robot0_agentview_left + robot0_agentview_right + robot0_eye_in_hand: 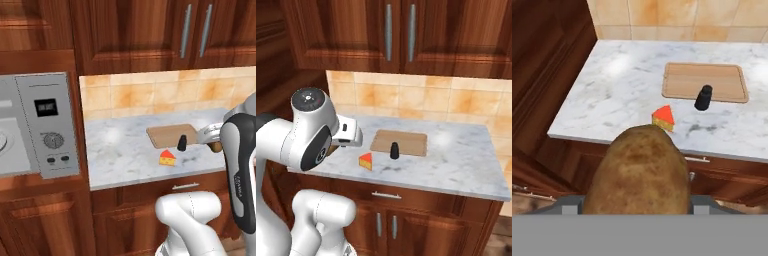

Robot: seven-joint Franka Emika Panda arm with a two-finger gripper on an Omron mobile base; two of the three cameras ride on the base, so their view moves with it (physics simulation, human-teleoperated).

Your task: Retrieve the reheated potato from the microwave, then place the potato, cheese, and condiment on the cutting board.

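Note:
A rough brown potato [639,172] is large in the hand view, and my gripper [638,204] is shut on it. It hangs in front of the counter's left front edge, above the cabinet fronts. In the left base view the potato [216,147] peeks out under the white hand [210,135]. The wooden cutting board [704,81] lies further back on the counter. The dark condiment [703,97] shaker stands upright at the board's front edge. The orange cheese [663,118] wedge lies on the marble in front of the shaker. The microwave [47,125] is at the left, its white turntable [2,141] partly visible.
The marble counter [456,160] runs right of the board with bare room. A tiled backsplash [421,97] and wooden upper cabinets [401,35] stand behind it. Drawers and cabinet doors [386,220] are below the counter edge. A tall wooden wall [542,75] bounds the counter's left side.

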